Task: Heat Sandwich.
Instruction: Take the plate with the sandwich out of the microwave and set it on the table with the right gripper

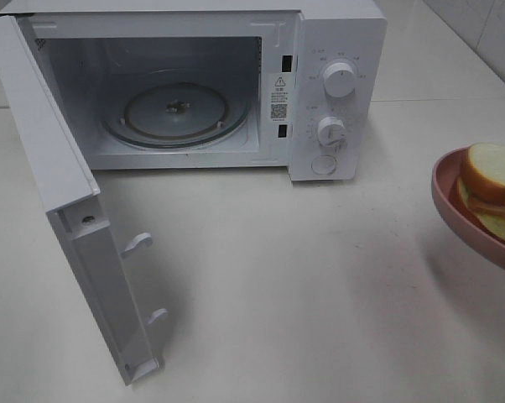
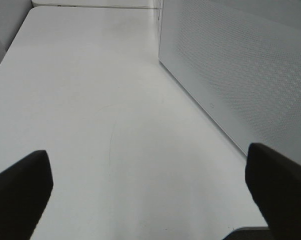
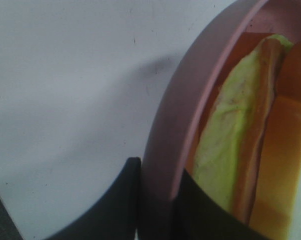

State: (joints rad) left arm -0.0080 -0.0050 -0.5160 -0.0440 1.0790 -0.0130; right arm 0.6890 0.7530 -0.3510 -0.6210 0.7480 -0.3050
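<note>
The sandwich [image 1: 491, 189], white bread with pale green filling, lies on a round pink plate [image 1: 450, 201] at the right edge of the exterior view. The plate hangs above the table and casts a shadow below it. In the right wrist view my right gripper [image 3: 158, 192] is shut on the plate's rim [image 3: 163, 125], one finger outside and one inside next to the sandwich [image 3: 230, 145]. My left gripper [image 2: 150, 192] stands open over bare table with nothing between its fingers, beside a white dotted panel [image 2: 240, 70]. Neither arm shows in the exterior view.
A white microwave [image 1: 336, 84] stands at the back with its cavity open and a glass turntable [image 1: 175, 113] inside. Its door [image 1: 68, 210] swings out to the left toward the front. Two knobs [image 1: 340, 77] sit on its right panel.
</note>
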